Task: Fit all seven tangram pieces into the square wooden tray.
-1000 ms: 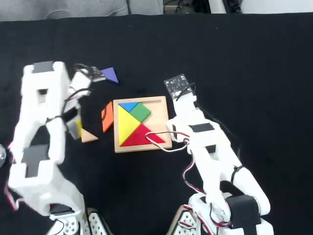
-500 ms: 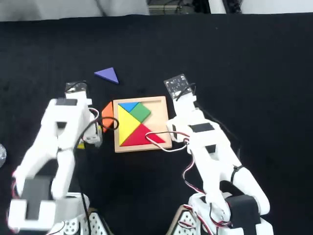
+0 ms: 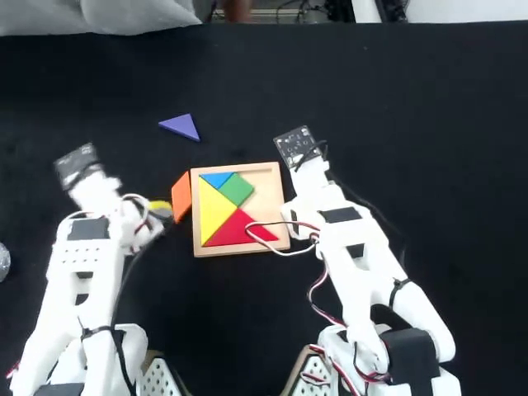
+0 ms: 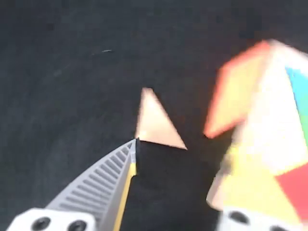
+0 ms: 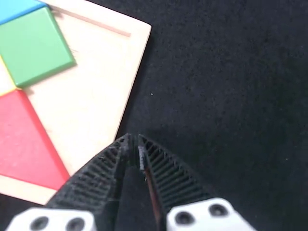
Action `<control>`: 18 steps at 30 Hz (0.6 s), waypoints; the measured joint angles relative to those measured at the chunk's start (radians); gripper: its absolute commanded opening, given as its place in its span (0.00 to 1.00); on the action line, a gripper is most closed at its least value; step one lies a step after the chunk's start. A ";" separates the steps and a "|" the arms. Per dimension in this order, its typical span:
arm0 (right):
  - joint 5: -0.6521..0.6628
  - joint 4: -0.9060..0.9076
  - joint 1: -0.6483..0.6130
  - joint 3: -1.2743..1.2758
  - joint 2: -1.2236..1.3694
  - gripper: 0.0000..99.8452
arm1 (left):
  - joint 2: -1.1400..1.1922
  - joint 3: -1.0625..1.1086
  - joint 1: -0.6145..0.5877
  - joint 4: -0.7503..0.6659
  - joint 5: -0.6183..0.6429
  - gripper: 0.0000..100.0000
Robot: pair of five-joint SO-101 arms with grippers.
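High view gave me the wooden tray (image 3: 266,188) near the middle of the black counter (image 3: 412,124). Four pieces lay in it: a blue triangle (image 3: 216,178), a green square (image 3: 237,190), a big yellow triangle (image 3: 211,210) and a red triangle (image 3: 238,228). The rest of its floor was bare wood. An orange piece (image 3: 181,196) lay just beside the tray's edge on the left arm's side. A purple triangle (image 3: 181,126) sat well apart, farther out from both arms.

On the left wrist view I saw the left pincer (image 4: 173,166) with its fingers apart. One ribbed fingertip (image 4: 130,147) touched a corner of a tan triangle (image 4: 156,122) on the cloth, near the orange piece.

On the right wrist view the right pincer (image 5: 134,140) was pressed together, its tip right at the tray's edge on the side away from the orange piece.
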 measured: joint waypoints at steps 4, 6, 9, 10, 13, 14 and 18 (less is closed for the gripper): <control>0.006 0.000 -0.002 0.000 0.000 0.01 | -0.006 0.006 0.002 0.002 0.081 0.37; 0.006 0.000 -0.009 0.000 0.000 0.01 | -0.006 0.011 0.002 -0.009 0.126 0.36; 0.006 0.000 -0.006 0.000 0.000 0.01 | -0.006 0.021 0.002 -0.015 0.147 0.36; 0.006 0.000 -0.006 0.000 0.000 0.01 | -0.006 0.021 0.002 -0.015 0.149 0.36; 0.008 0.000 -0.008 0.000 0.000 0.01 | -0.006 0.021 0.002 -0.015 0.152 0.36; 0.008 0.000 -0.005 0.000 0.000 0.01 | -0.006 0.021 0.002 -0.015 0.152 0.36; 0.008 0.000 -0.006 0.000 0.000 0.01 | 0.068 0.015 0.000 -0.015 0.157 0.36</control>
